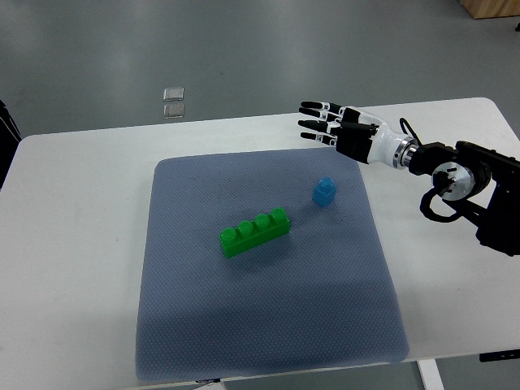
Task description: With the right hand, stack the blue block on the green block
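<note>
A grey floor (244,49) fills the upper part of the top view, with two small clear square things (173,101) lying on it just beyond the far edge of the white table (73,244). At the top right corner a sliver of wooden furniture (491,8) shows. Most of the table is covered by a grey-blue textured mat (260,325), laid slightly askew, its near edge almost at the table's front edge.

On the mat, near its middle, lies the green block (254,231), a long brick with four round studs in a row, set on a slant so that its right end points farther from the robot. The blue block (325,192) is a small single-stud piece, standing upright on the mat to the right of the green block and a little beyond it; the two are apart, not touching.

The right arm (463,179) comes in from the picture's right edge, dark joints and a cable loop showing over the bare table. Its right hand (329,123) hovers above the far right corner of the mat, beyond the blue block and clear of it. The fingers are stretched out flat towards the left, spread a little, and hold nothing. How high the hand is above the mat is hard to judge from this steep angle.

A dark shape (6,130) cuts in at the left edge; what it is cannot be told.
</note>
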`<state>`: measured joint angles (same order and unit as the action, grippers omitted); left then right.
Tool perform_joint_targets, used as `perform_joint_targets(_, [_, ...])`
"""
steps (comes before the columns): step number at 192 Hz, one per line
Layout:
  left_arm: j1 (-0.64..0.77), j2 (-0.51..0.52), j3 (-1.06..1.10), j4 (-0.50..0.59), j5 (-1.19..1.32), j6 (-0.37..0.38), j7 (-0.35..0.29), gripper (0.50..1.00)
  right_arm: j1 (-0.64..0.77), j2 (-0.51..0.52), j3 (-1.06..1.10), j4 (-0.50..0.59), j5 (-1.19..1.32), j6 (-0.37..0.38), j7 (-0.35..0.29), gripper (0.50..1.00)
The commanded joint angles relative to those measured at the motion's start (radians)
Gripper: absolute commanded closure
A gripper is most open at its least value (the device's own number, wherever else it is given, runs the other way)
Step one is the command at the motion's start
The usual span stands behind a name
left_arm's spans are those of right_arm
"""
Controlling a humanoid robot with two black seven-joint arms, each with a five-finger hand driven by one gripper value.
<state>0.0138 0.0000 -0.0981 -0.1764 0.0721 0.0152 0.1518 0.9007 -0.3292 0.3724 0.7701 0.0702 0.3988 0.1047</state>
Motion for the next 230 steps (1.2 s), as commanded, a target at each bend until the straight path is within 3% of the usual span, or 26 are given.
perform_joint_targets(1, [0.003,0.000,-0.003,0.006,0.000,0.000,0.000,0.500,-0.013,-0.004,0.033,0.000,-0.003,0.008,0.000,0.576])
perform_joint_targets(82, [0.008,0.000,0.005,0.011,-0.002,0.002,0.000,0.500,-0.009,-0.017,0.040,-0.002,-0.021,-0.001,-0.008,0.574])
perform_joint_targets(111, [0.005,0.000,0.006,0.012,-0.002,0.003,0.000,0.500,-0.006,-0.024,0.036,0.000,-0.026,0.025,-0.008,0.574])
perform_joint_targets(116, [0.005,0.000,0.005,0.011,0.000,0.003,0.000,0.500,-0.005,-0.030,0.037,-0.002,-0.061,0.055,-0.008,0.574])
perform_joint_targets(172, [0.005,0.000,0.008,0.011,-0.002,0.003,0.000,0.500,0.023,-0.064,0.040,0.000,-0.351,0.120,0.003,0.576])
perform_joint_targets(194, [0.003,0.000,0.006,0.011,0.000,0.003,0.000,0.500,0.069,-0.090,0.040,0.000,-0.444,0.164,0.059,0.576])
perform_joint_targets(230, [0.003,0.000,0.006,0.011,-0.002,0.003,0.000,0.500,0.129,-0.097,0.039,0.000,-0.661,0.161,0.112,0.579])
